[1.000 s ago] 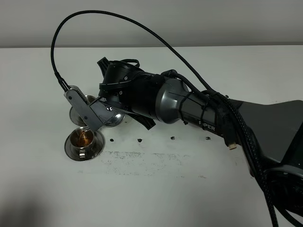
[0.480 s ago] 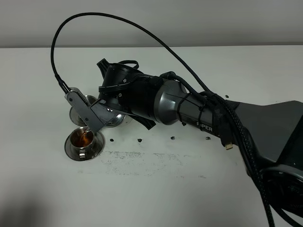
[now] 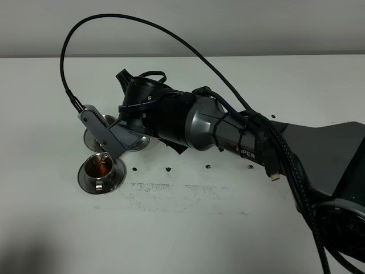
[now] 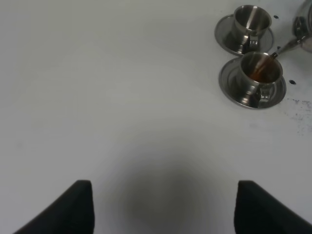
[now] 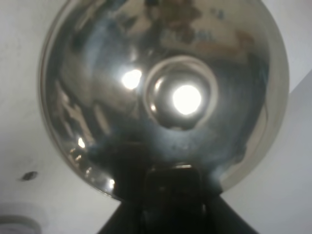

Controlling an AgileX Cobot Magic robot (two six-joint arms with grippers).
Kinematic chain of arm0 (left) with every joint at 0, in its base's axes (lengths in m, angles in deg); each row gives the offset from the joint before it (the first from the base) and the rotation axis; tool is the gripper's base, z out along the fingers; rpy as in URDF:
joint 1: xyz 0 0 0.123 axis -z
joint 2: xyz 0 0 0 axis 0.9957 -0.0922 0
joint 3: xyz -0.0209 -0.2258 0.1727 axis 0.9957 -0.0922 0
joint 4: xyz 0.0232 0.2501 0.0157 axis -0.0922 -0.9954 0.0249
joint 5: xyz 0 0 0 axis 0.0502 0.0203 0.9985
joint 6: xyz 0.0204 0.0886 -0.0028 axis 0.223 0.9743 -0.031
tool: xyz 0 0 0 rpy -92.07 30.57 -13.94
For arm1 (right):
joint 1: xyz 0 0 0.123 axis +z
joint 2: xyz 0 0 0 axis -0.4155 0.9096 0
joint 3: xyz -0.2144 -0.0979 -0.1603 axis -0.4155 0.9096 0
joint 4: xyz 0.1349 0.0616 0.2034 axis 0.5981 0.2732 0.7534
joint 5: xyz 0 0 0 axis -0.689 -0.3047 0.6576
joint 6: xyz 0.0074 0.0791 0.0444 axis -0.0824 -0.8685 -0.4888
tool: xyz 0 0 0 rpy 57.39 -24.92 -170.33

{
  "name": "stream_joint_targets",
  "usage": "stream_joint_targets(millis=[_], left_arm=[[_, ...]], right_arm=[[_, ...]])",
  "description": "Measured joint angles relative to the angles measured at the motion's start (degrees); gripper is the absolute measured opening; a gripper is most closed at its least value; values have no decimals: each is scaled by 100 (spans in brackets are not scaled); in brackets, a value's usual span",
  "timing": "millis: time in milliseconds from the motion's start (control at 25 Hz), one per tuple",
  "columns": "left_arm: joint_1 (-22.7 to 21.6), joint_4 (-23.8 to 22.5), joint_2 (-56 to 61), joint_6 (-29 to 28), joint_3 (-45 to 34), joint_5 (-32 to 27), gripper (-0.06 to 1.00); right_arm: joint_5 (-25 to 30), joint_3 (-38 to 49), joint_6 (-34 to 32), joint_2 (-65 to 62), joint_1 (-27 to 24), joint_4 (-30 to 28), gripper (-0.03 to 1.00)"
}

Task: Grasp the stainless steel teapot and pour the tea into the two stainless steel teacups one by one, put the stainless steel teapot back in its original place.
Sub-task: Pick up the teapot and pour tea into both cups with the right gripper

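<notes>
I count two cups, one teapot and two grippers. The front cup has brown tea in it and sits on a saucer. The back cup stands just behind it.

The teapot hangs tipped, just beside the front cup. From up high it is mostly hidden under the right arm. Only the left wrist view shows the thin spout, its tip at the front cup's rim. The right wrist view shows the knob close up.

The right arm stretches low towards the front cup, and the right gripper holds the teapot. The left gripper is well apart from the front cup, spread wide and holding nothing.
</notes>
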Motion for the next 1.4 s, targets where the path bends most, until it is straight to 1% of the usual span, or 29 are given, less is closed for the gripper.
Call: stream_joint_targets(millis=[560, 1240, 1400], left_arm=[[0, 0, 0, 0, 0, 0, 59], [0, 0, 0, 0, 0, 0, 59], [0, 0, 0, 0, 0, 0, 59]], right_arm=[[-2, 0, 0, 0, 58, -222, 19], [-2, 0, 0, 0, 75, -264, 19], [-2, 0, -92, 0, 75, -345, 19]])
